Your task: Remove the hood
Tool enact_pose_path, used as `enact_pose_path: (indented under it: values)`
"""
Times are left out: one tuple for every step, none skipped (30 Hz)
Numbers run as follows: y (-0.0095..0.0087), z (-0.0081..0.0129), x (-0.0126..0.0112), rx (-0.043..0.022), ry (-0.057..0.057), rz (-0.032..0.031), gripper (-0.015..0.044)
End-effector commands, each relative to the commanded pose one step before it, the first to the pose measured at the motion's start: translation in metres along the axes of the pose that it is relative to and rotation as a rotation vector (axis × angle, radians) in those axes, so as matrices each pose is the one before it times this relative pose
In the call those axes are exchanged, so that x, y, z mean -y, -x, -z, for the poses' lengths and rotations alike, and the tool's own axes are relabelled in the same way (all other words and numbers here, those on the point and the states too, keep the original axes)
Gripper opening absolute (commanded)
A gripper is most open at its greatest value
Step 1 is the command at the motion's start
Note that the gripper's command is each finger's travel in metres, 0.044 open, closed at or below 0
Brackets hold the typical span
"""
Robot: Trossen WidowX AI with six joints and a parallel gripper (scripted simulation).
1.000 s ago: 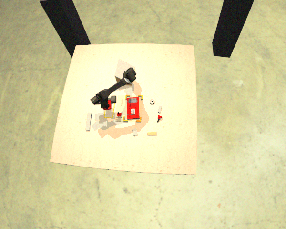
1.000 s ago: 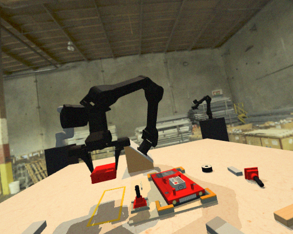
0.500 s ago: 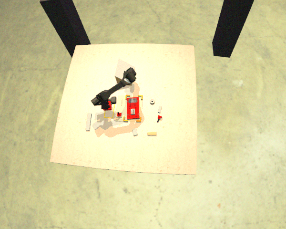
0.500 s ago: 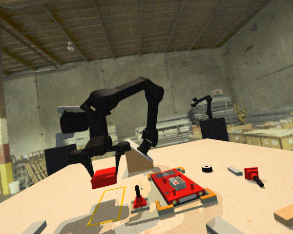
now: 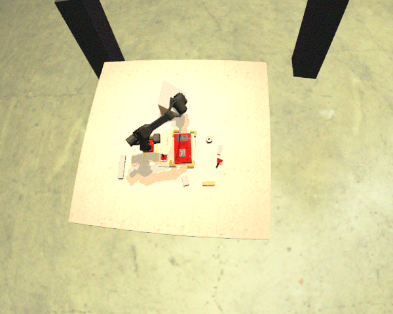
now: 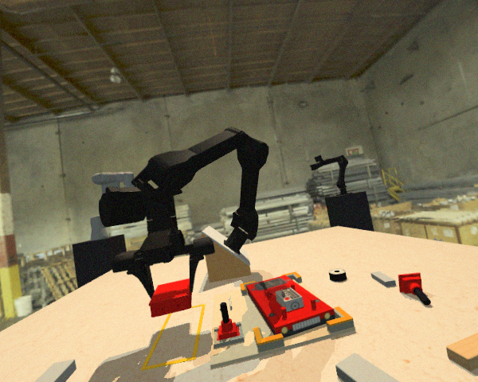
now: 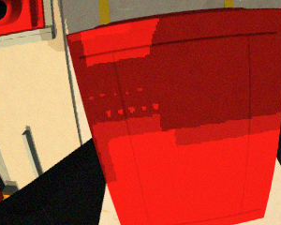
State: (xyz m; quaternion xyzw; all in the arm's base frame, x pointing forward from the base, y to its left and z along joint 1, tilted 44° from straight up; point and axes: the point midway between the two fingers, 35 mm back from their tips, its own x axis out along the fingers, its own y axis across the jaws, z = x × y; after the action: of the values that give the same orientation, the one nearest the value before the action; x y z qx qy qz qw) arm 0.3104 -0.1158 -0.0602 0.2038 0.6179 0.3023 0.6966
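Observation:
My gripper [image 6: 171, 290] [image 5: 149, 146] is shut on the red hood [image 6: 170, 298] [image 7: 184, 126] [image 5: 150, 143] and holds it in the air over the far end of the yellow marked rectangle [image 6: 198, 329] [image 5: 143, 158]. The hood fills most of the wrist view. The red toy car [image 6: 291, 305] [image 5: 182, 147] sits hoodless in its fixture with orange corner blocks, to the right of the marked area. Its engine block shows on top.
A small red stand with a black peg [image 6: 227, 325] [image 5: 163, 156] [image 7: 12, 9] stands between the marked area and the car. A wedge-shaped arm base [image 6: 225, 259], a black ring [image 6: 337, 274], grey blocks [image 6: 382, 278], a red-handled tool [image 6: 412, 286] and a wooden block [image 6: 472, 349] lie around.

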Motion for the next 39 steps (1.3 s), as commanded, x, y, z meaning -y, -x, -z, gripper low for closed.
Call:
enact_pose_path:
  values:
    - [-0.00565, 0.00066, -0.00052, 0.00394, -0.0067, -0.00671, 0.0]
    - [-0.00096, 0.00001, -0.00003, 0.00002, 0.0, -0.00006, 0.0]
    - [-0.00096, 0.00002, -0.00004, 0.00002, 0.0, -0.00006, 0.0]
    - [-0.00096, 0.00002, -0.00004, 0.00002, 0.0, -0.00006, 0.0]
    - [-0.00096, 0.00002, -0.00004, 0.00002, 0.0, -0.00006, 0.0]
    - [-0.00096, 0.00002, -0.00004, 0.00002, 0.0, -0.00007, 0.0]
    - [-0.00096, 0.00003, -0.00004, 0.00002, 0.0, -0.00007, 0.0]
    - [-0.00096, 0.00003, -0.00005, 0.00002, 0.0, -0.00007, 0.0]
    - [-0.00096, 0.00003, -0.00005, 0.00002, 0.0, -0.00007, 0.0]
    - [-0.00096, 0.00003, -0.00005, 0.00002, 0.0, -0.00008, 0.0]
    - [-0.00096, 0.00004, -0.00005, 0.00002, 0.0, -0.00008, 0.0]
    - [-0.00095, 0.00004, -0.00006, 0.00002, 0.0, -0.00008, 0.0]
    - [-0.00095, 0.00004, -0.00006, 0.00002, 0.0, -0.00008, 0.0]
    - [-0.00095, 0.00004, -0.00006, 0.00002, 0.0, -0.00009, 0.0]
    - [-0.00095, 0.00005, -0.00006, 0.00002, 0.0, -0.00009, 0.0]
    - [-0.00095, 0.00005, -0.00006, 0.00002, 0.0, -0.00009, 0.0]
    - [-0.00095, 0.00005, -0.00007, 0.00002, 0.0, -0.00009, 0.0]
    - [-0.00095, 0.00005, -0.00007, 0.00002, 0.0, -0.00009, 0.0]
    - [-0.00095, 0.00006, -0.00007, 0.00002, 0.0, -0.0001, 0.0]
    - [-0.00095, 0.00006, -0.00007, 0.00002, 0.0, -0.0001, 0.0]
    - [-0.00095, 0.00006, -0.00007, 0.00002, 0.0, -0.0001, 0.0]
    - [-0.00095, 0.00006, -0.00008, 0.00002, 0.0, -0.0001, 0.0]
    - [-0.00094, 0.00007, -0.00008, 0.00002, 0.0, -0.00011, 0.0]
    - [-0.00094, 0.00007, -0.00008, 0.00002, 0.0, -0.00011, 0.0]
    - [-0.00094, 0.00007, -0.00008, 0.00002, 0.0, -0.00011, 0.0]
    - [-0.00094, 0.00007, -0.00008, 0.00002, 0.0, -0.00011, 0.0]
    - [-0.00094, 0.00008, -0.00009, 0.00001, 0.0, -0.00012, 0.0]
    - [-0.00094, 0.00008, -0.00009, 0.00001, 0.0, -0.00012, 0.0]
    - [-0.00094, 0.00008, -0.00009, 0.00001, 0.0, -0.00012, 0.0]
    - [-0.00094, 0.00008, -0.00009, 0.00001, 0.0, -0.00012, 0.0]
    - [-0.00094, 0.00009, -0.00009, 0.00001, 0.0, -0.00012, 0.0]
    - [-0.00094, 0.00009, -0.0001, 0.00001, 0.0, -0.00013, 0.0]
    - [-0.00094, 0.00009, -0.0001, 0.00001, 0.0, -0.00013, 0.0]
    - [-0.00093, 0.00009, -0.0001, 0.00001, 0.0, -0.00013, 0.0]
    - [-0.00075, 0.00008, -0.00008, 0.00001, 0.0, -0.00011, 0.0]
    - [-0.00045, 0.00005, -0.00005, 0.00001, 0.0, -0.00007, 0.0]
    - [-0.00015, 0.00002, -0.00002, 0.0, 0.0, -0.00002, 0.0]
    - [0.0, 0.0, 0.0, 0.0, 0.0, 0.0, 0.0]
    - [0.0, 0.0, 0.0, 0.0, 0.0, 0.0, 0.0]
